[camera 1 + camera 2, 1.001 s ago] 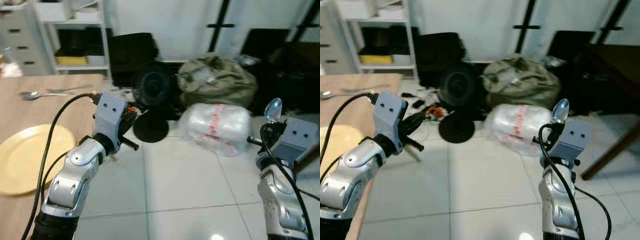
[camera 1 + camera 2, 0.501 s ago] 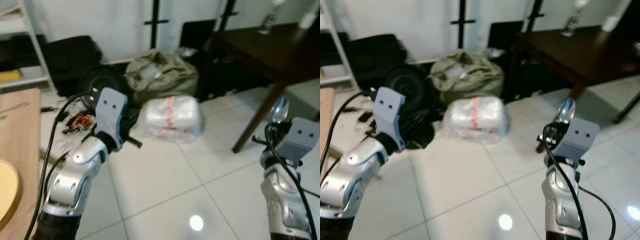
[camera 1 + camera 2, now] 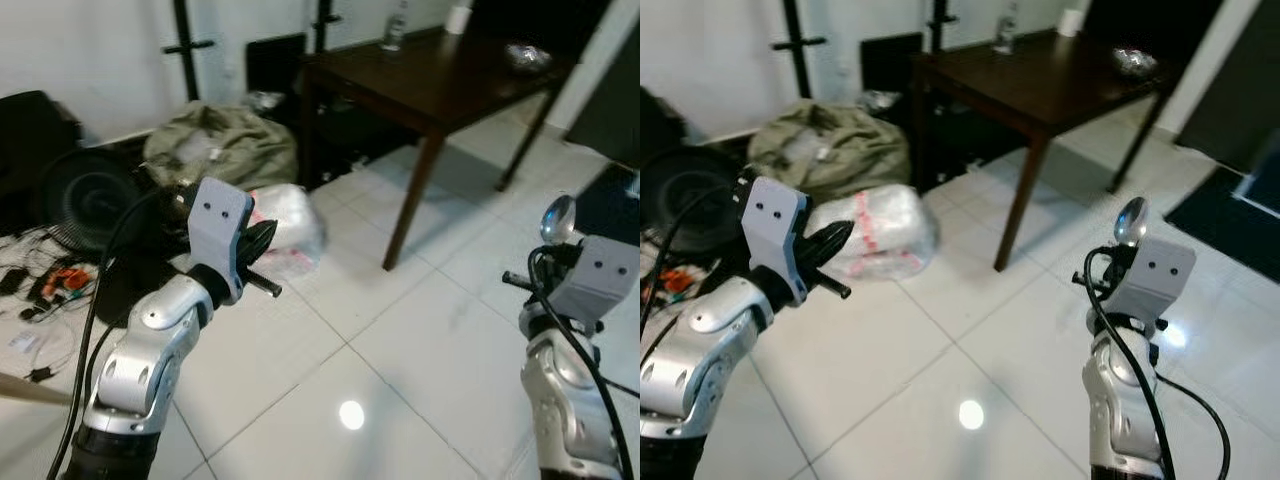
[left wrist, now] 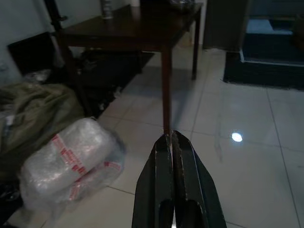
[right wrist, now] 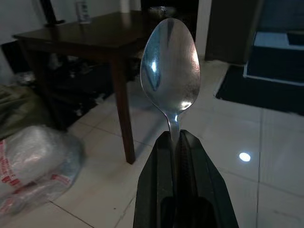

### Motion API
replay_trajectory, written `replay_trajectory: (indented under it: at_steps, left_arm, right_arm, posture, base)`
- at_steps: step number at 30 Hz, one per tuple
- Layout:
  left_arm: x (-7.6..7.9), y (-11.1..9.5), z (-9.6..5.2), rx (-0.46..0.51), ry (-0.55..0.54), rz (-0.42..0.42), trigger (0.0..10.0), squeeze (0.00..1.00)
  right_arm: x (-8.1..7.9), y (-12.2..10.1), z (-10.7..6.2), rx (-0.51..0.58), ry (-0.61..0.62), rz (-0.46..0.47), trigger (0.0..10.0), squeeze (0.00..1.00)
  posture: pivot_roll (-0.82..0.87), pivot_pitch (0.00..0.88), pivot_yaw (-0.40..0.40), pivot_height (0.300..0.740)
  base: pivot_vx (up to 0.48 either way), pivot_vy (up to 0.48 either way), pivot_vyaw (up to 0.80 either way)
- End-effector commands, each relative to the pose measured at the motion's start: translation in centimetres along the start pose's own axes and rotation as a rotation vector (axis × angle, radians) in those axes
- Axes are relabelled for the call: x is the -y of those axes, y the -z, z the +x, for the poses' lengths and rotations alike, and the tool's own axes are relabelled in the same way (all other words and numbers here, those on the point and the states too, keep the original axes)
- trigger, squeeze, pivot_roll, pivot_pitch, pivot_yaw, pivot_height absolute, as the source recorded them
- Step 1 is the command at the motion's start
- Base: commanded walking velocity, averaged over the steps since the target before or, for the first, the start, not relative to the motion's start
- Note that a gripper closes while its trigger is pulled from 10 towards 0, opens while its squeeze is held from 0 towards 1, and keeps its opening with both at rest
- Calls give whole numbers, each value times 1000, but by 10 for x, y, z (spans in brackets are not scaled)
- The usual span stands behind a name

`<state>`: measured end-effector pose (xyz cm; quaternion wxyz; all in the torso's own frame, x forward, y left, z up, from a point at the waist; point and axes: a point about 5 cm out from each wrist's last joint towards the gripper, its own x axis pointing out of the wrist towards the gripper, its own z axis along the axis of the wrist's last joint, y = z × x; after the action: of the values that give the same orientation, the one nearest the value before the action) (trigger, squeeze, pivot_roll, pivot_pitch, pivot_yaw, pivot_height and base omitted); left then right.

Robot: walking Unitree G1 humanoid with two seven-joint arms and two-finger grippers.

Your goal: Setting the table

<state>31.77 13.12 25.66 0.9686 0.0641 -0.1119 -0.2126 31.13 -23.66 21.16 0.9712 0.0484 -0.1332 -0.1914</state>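
Observation:
A shiny metal spoon (image 5: pixel 170 71) stands bowl-up in my right gripper (image 5: pixel 179 137), which is shut on its handle; the spoon bowl (image 3: pixel 556 217) rises above the right wrist, held up over the white tiled floor. My left gripper (image 4: pixel 171 142) is shut with nothing between its fingers, raised at chest height and pointing toward the dark wooden table (image 3: pixel 440 80). That table stands ahead and to the right, with a bottle (image 3: pixel 396 15) and a small bowl (image 3: pixel 525 57) on its top.
A wrapped plastic bundle (image 3: pixel 285 225) and an olive bag (image 3: pixel 215 150) lie on the floor beside the table's near leg (image 3: pixel 405 215). A black fan (image 3: pixel 85 195) and loose cables (image 3: pixel 45 285) sit at the left. A dark mat (image 3: pixel 1240 210) lies at the right.
The camera has swung to the right: the light wooden table with the yellow plate has left the picture and the dark table has come in. Both grippers hold the same pose.

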Motion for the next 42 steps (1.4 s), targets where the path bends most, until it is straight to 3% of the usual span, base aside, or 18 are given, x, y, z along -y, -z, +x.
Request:
replay_trajectory:
  at_steps: [1,5,7,8,12,17,19,21,23,25,27,30,36,42]
  left_arm:
    - [3,9,-1,-24,4,-25,10000,0]
    - [-4,32,-6,-102,-51,10,10000,0]
    - [-11,50,-13,-165,-120,42,10000,0]
    - [-11,50,-13,-165,-120,42,10000,0]
    - [-30,82,-32,-279,-289,104,10000,0]
    - [-35,92,-42,-312,-346,142,10000,0]
    - [-38,110,-59,-356,-397,185,10000,0]
    - [-38,110,-59,-356,-397,185,10000,0]
    - [-31,123,-73,-378,-405,137,10000,0]
    - [-31,123,-73,-378,-405,137,10000,0]
    - [-20,133,-75,-386,-387,98,10000,0]
    - [-10,140,-71,-375,-356,99,10000,0]
    - [6,140,-62,-336,-277,115,10000,0]
    - [13,138,-57,-311,-249,112,10000,0]
  right_arm:
    - [6,4,-1,-15,22,1,10000,0]
    - [0,12,-3,-42,-9,8,10000,0]
    - [-15,25,-9,-100,-109,27,10000,0]
    - [-15,25,-9,-100,-109,27,10000,0]
    - [-65,59,-38,-261,-488,38,10000,0]
    - [-80,71,-51,-312,-605,34,10000,0]
    - [-96,84,-68,-377,-726,38,10000,0]
    - [-96,84,-68,-377,-726,38,10000,0]
    - [-99,91,-71,-395,-724,35,10000,0]
    - [-99,91,-71,-395,-724,35,10000,0]
    - [-91,97,-66,-391,-634,33,10000,0]
    - [-80,106,-69,-404,-570,31,10000,0]
    - [-71,120,-85,-441,-556,17,10000,0]
    - [-68,125,-89,-451,-546,9,10000,0]
  posture:
    - [63,141,45,740]
    - [66,138,41,740]
    - [69,137,33,740]
    - [69,137,33,740]
    - [85,139,13,740]
    - [89,139,7,740]
    - [97,142,-7,740]
    - [97,142,-7,740]
    - [104,145,-27,740]
    - [104,145,-27,740]
    - [96,144,-27,740]
    - [77,145,-21,740]
    - [58,145,-12,740]
    - [56,144,-10,740]
  base:
    - [0,0,-800]
    - [0,0,-800]
    - [0,0,-800]
    - [0,0,-800]
    - [0,0,-800]
    - [0,0,-800]
    - [0,0,-800]
    - [0,0,-800]
    - [0,0,-641]
    - [0,0,-481]
    - [0,0,0]
    - [94,0,0]
    - [401,0,0]
    - [480,0,-74]
